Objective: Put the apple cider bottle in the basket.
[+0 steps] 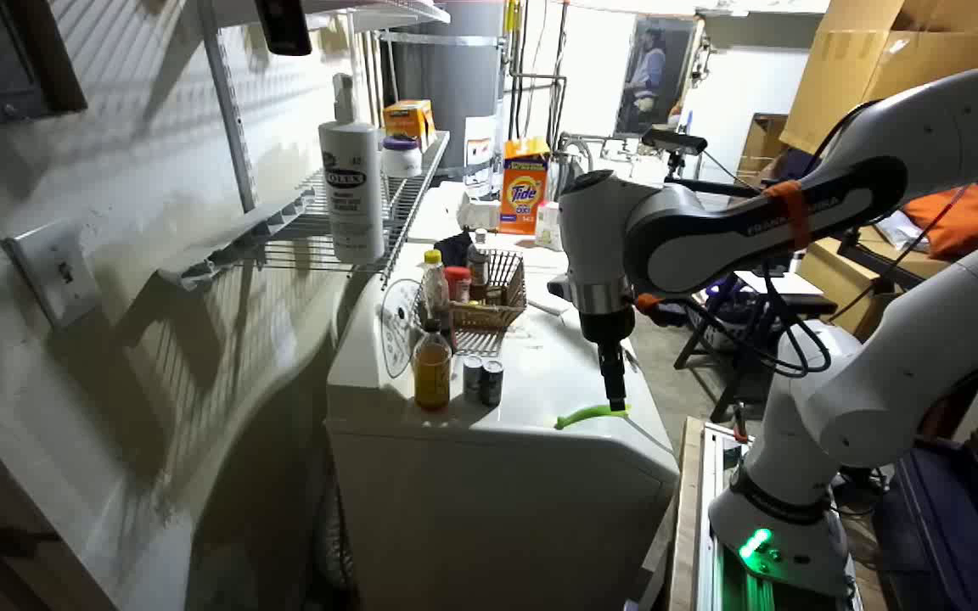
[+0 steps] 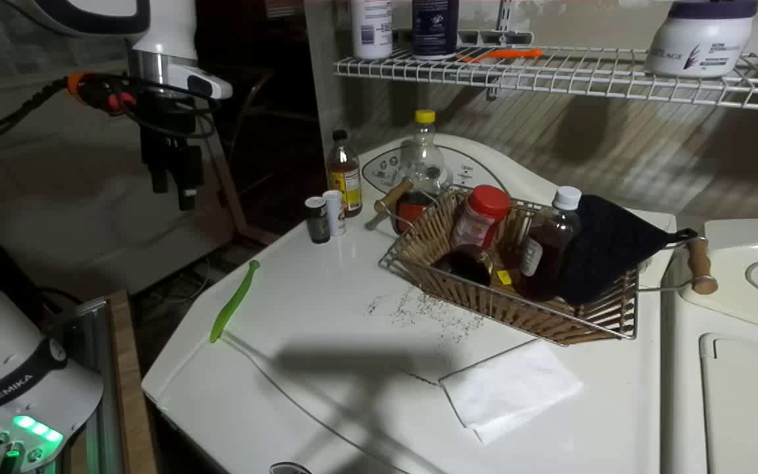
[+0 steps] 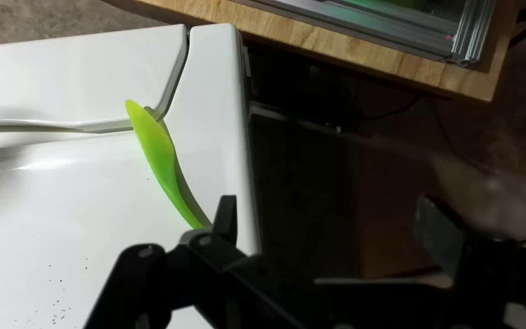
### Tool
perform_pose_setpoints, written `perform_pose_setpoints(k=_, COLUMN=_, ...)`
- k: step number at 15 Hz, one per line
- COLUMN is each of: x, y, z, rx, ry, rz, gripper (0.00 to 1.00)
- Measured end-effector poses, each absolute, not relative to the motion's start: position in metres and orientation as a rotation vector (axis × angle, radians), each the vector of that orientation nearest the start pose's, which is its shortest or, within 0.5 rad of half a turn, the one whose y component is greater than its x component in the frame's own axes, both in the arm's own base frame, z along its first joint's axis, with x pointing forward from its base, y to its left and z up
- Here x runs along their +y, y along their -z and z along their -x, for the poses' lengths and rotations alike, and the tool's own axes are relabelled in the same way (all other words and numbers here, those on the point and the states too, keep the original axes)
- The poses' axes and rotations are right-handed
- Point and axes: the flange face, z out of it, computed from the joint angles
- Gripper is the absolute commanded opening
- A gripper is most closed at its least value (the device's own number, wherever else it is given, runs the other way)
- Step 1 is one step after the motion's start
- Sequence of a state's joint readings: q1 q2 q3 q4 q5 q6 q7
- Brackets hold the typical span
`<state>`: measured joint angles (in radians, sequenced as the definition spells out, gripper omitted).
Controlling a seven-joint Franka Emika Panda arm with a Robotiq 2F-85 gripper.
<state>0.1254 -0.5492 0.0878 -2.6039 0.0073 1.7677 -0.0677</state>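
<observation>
Well, the cider bottle (image 2: 345, 176) is yellow-labelled — the carton (image 1: 524, 192), “Tide”.

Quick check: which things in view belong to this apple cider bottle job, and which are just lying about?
For the job:
apple cider bottle, black-capped
basket
claw, open and empty

Lying about:
green utensil
white cloth or paper
two small canisters
yellow-capped bottle
red-lidded jar, in the basket
</observation>
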Motion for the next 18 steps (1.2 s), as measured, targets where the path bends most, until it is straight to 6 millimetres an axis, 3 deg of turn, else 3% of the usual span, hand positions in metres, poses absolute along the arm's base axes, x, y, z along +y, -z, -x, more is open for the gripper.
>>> perform_pose_setpoints(k=11, x=0.066, y=-0.412, z=-0.334, rx=-0.370, ry=-0.432, rz=3.148, gripper=1.00)
perform_pose_setpoints(k=14, x=0.046, y=-0.427, z=-0.360, rx=-0.313, ry=-0.335, rz=3.149, gripper=1.00)
perform_pose_setpoints(k=18, x=0.032, y=-0.465, z=-0.417, rx=-0.331, ry=-0.212, rz=3.161, gripper=1.00)
